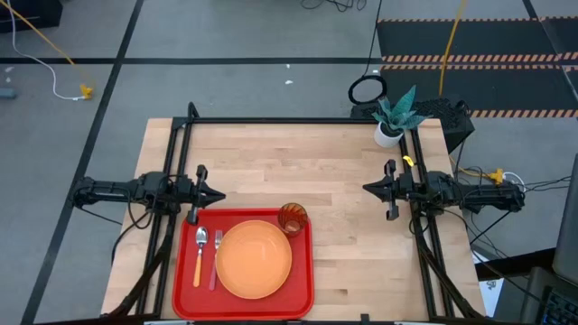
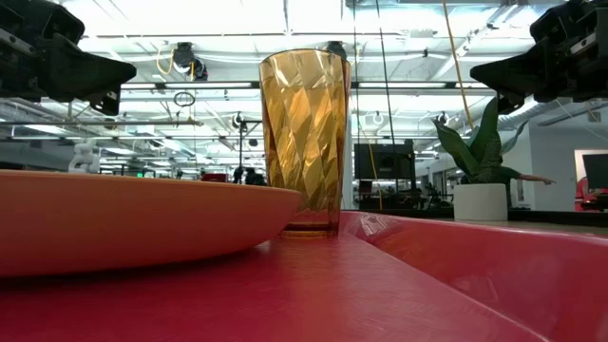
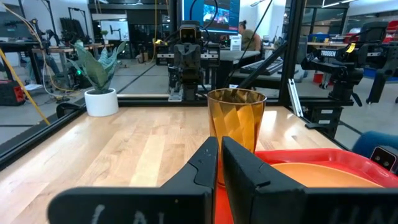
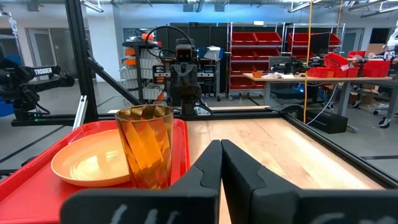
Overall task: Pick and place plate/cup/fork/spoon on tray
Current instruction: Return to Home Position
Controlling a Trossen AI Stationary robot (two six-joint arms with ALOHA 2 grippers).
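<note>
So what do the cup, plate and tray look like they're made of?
The cup looks like translucent amber plastic with a faceted wall, since the background shows through it. The plate seems to be matte orange plastic, plain and evenly coloured. The tray looks like glossy red plastic, its rim catching ceiling lights in the low view. All three could be another moulded material.

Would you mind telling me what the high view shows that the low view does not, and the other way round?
Only the high view shows the fork and the spoon lying side by side on the tray, left of the plate, along with the whole wooden table and both arms at its sides, left gripper and right gripper shut.

Only the low view shows the room's ceiling lights behind the table.

Both show the plate and the upright cup on the red tray, and the potted plant.
</note>
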